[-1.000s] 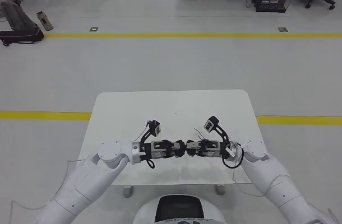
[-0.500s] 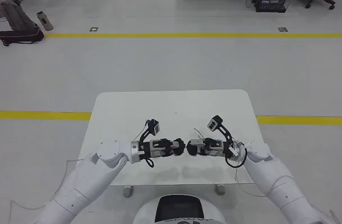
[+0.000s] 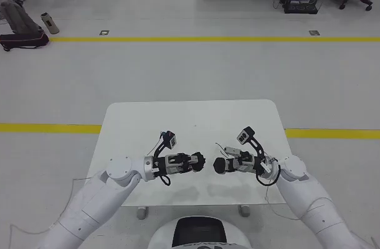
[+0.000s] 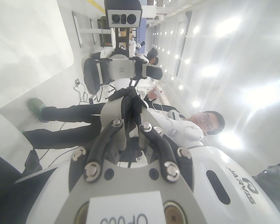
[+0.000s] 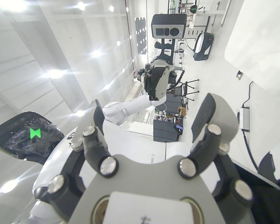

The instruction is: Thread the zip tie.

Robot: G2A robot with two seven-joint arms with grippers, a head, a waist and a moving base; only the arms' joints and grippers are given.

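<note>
over the table (image 3: 190,118), right fingers (image 5: 201,115) have drawn back; spread wide

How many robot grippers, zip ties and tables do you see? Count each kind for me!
Grippers: 2 (left gripper, right gripper)
Zip tie: 1
Table: 1
Total: 4

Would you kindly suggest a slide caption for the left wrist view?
Left pincer shut on the black zip tie, facing the open right pincer across a gap.
</note>
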